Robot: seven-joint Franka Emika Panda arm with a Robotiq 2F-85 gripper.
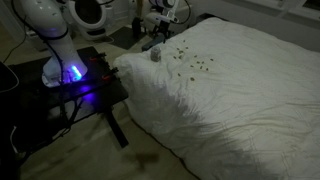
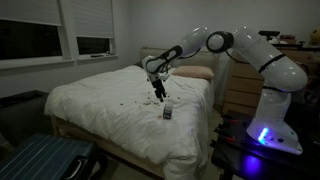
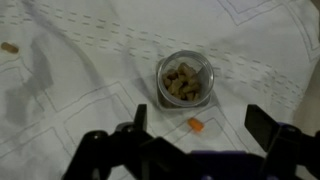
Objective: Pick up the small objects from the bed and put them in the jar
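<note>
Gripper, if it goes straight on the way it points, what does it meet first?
Probably the jar, just ahead of the open gripper; depth is unclear, so it might land on the bed beside it, by the orange bit.

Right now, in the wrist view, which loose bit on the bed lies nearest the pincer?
The orange bit beside the jar, lying between the jaws of the open pincer. The other loose bit sits far off at the picture's left edge.

exterior: is looking along bed point(image 1: 240, 110) from beside arm point(image 1: 55, 40), near | exterior: is facing arm point(image 2: 270, 65) across bed point(image 2: 100, 105), farther | wrist: is looking down, close, jar point(image 3: 185, 80) mid-frame | exteriors are sharing bed, jar
</note>
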